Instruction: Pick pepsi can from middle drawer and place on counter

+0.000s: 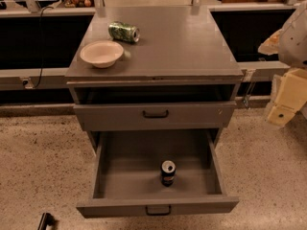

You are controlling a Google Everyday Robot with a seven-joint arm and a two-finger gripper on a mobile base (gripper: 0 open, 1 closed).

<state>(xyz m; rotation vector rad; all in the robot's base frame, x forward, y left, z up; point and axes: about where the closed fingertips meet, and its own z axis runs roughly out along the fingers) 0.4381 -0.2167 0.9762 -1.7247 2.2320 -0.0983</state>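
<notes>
The pepsi can (168, 172) stands upright in the open middle drawer (120, 176), near the drawer's front panel and a little right of centre. The counter (182, 47) is the flat grey top of the cabinet above it. My gripper (287, 99) is a cream-coloured part at the right edge of the camera view, level with the upper drawer, well to the right of the cabinet and above the can. It holds nothing that I can see.
A green soda can (123, 31) lies on its side at the counter's back left. A pale bowl (101, 53) sits in front of it. The shallower upper drawer (155, 114) is slightly pulled out. A shelf rail with posts (144, 8) runs behind.
</notes>
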